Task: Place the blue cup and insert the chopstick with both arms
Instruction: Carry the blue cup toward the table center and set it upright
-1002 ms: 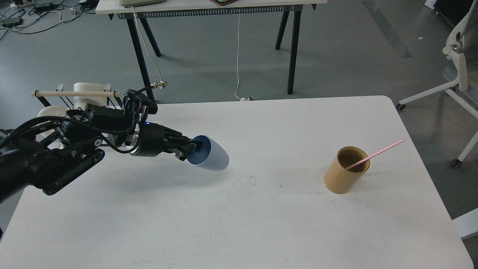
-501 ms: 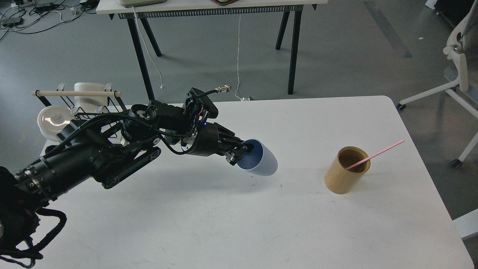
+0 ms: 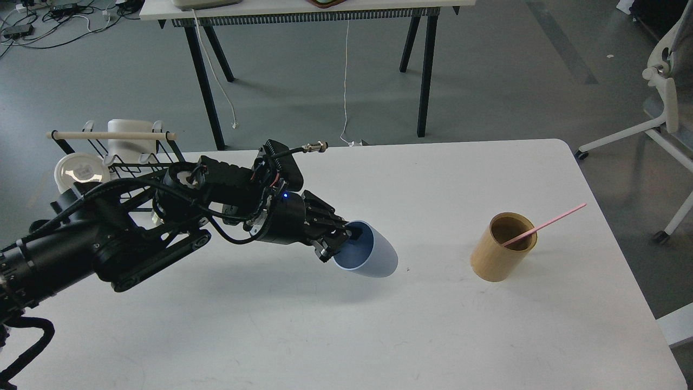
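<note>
My left gripper (image 3: 341,242) is shut on the rim of the blue cup (image 3: 373,255), one finger inside it. The cup is tilted, mouth toward me, its base well above the white table (image 3: 346,325) near the middle. The pink chopstick (image 3: 544,223) leans in the tan wooden holder (image 3: 501,249) at the right, its top end pointing up and right. My right arm is out of view.
A black wire rack (image 3: 108,149) with a pale wooden dowel, a white cup and a white lid (image 3: 81,170) stands at the table's far left. Behind the table are another table's black legs (image 3: 203,86) and a white chair (image 3: 663,103) at the right.
My left arm carried the cup from the left to the table's middle, then drew back a little toward me. The holder and chopstick have not moved.
</note>
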You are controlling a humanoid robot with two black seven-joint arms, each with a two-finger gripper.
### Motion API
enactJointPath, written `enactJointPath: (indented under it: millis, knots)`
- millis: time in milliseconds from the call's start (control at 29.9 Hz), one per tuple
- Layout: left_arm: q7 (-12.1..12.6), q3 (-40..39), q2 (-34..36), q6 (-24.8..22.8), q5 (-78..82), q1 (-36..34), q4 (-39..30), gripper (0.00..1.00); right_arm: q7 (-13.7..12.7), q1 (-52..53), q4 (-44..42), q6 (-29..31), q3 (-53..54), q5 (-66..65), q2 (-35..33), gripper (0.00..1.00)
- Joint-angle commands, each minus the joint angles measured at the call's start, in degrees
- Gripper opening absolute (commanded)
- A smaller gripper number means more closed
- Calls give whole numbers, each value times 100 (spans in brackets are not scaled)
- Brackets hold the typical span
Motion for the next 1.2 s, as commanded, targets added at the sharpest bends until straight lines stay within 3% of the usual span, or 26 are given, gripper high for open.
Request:
enactJointPath:
  millis: [0, 100, 234, 601, 1169]
  knots:
    - [2, 85, 56, -1, -1, 35, -101, 6, 0, -14, 1, 0, -4, 0, 74, 98]
    - [2, 330, -14, -1, -1, -9, 152, 6, 0, -14, 1, 0, -4, 0, 92, 98]
    - [2, 366, -224, -1, -1, -114, 1031, 6, 0, -58, 10, 0, -4, 0, 110, 98]
    - [2, 375, -611, -1, -1, -123, 1814, 8, 0, -67, 1, 0, 5, 0, 110, 98]
    - [2, 358, -735, -1, -1, -123, 1876, 21, 0, -67, -17, 0, 5, 0, 119, 98]
